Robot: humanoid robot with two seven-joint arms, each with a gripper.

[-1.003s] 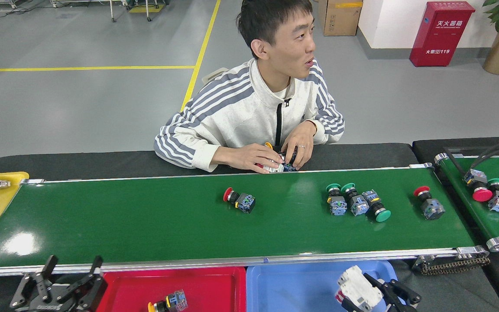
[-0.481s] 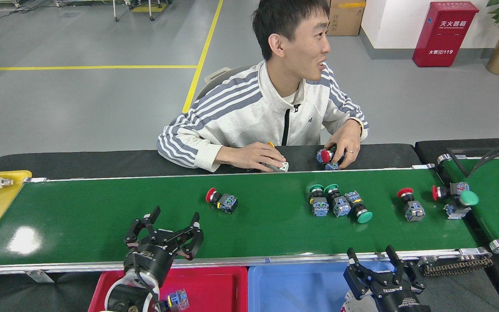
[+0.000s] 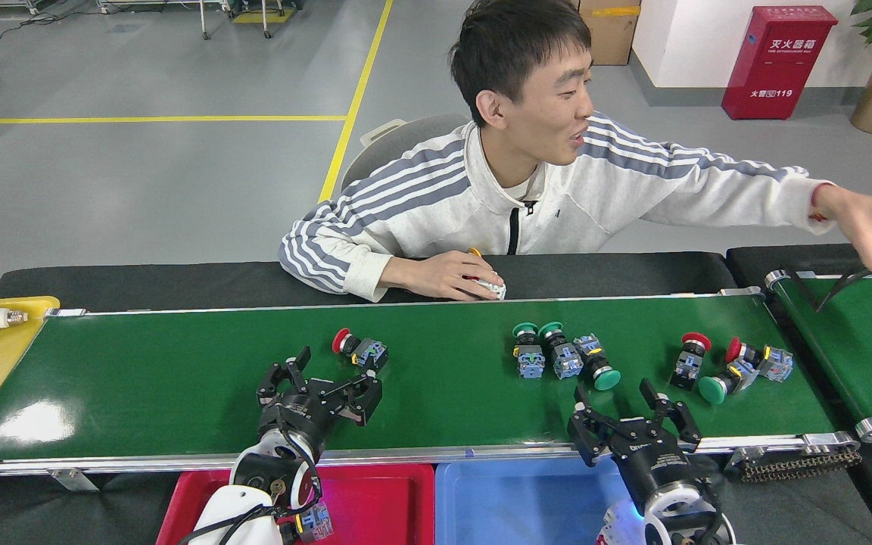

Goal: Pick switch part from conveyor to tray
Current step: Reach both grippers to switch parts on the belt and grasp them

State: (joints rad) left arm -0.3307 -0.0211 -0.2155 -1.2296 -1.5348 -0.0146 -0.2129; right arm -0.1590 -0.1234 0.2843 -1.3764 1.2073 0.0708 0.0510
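- A red-capped switch part (image 3: pixel 359 350) lies on its side on the conveyor (image 3: pixel 141 378), left of the belt's middle, just beyond the left gripper.
- The left gripper (image 3: pixel 322 386) hovers over the belt with its jaws spread wide and nothing between them, apart from the switch part.
- 3 green-capped switches (image 3: pixel 561 359) lie clustered right of centre on the belt.
- The right gripper (image 3: pixel 629 420) hangs over the belt's near rail, jaws released and holding nothing, just in front of that cluster.
- 3 more switches (image 3: pixel 731 365) lie near the belt's right end.
- A red tray (image 3: pixel 375 503) sits below the near rail with 1 switch (image 3: pixel 313 522) in it; a blue tray (image 3: pixel 512 503) sits beside it.
- A person (image 3: pixel 512 189) sits behind the belt, one hand (image 3: pixel 447 274) on a part, the other arm stretched toward a second green belt (image 3: pixel 860 341).
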